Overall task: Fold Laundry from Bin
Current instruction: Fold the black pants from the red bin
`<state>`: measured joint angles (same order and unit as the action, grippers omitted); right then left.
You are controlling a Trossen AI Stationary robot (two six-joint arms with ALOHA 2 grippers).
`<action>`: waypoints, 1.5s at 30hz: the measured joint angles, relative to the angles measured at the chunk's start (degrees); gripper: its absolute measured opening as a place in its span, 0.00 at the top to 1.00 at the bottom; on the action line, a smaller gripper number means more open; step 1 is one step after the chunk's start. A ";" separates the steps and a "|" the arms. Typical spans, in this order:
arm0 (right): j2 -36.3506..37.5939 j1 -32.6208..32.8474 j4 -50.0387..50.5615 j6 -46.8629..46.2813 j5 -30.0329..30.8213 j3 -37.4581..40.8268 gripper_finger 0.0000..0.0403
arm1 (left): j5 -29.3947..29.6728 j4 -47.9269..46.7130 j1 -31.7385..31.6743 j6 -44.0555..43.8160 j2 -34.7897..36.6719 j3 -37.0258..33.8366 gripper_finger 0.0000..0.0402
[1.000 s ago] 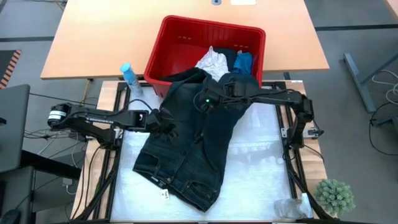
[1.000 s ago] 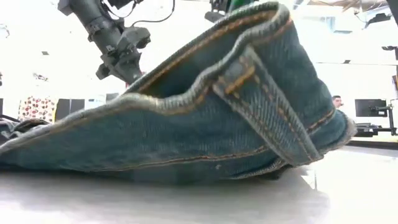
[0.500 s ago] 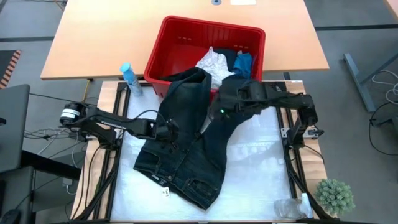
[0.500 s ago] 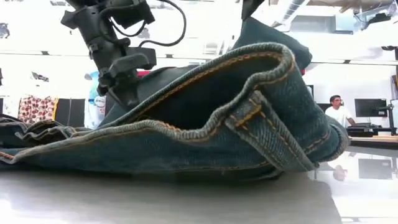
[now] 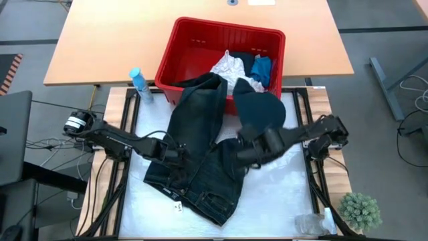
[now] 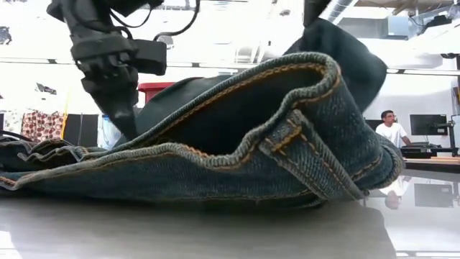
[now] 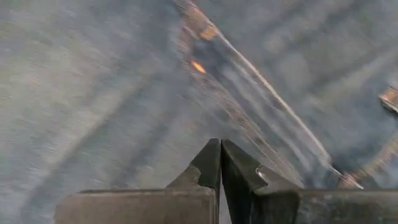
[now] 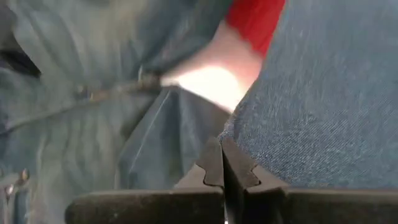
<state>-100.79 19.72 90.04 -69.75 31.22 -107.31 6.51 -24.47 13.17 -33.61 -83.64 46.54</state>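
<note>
While dark jeans lie half-folded on table, partly draped over red bin rim — right gripper pinched shut on denim flap, left gripper closed, pressing cloth; white crinkled garment and blue item remain in bin.

Bright backlight, motion-blurred wrist views
</note>
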 joint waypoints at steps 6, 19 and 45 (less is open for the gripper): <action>0.00 6.88 0.02 -12.19 -8.85 6.59 0.97 | 0.15 -0.32 5.32 -0.55 -1.15 0.00 1.00; 0.00 16.12 -0.03 -33.81 -21.36 17.65 0.97 | -2.05 0.55 11.52 -0.76 -11.82 0.42 1.00; -0.02 18.18 -0.02 -28.18 -39.00 28.59 0.96 | 17.38 -41.15 13.38 -6.98 -2.59 2.56 1.00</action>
<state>-100.82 37.89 90.01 -97.93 -7.78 -78.72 23.89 -65.62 26.56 -40.59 -86.22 49.10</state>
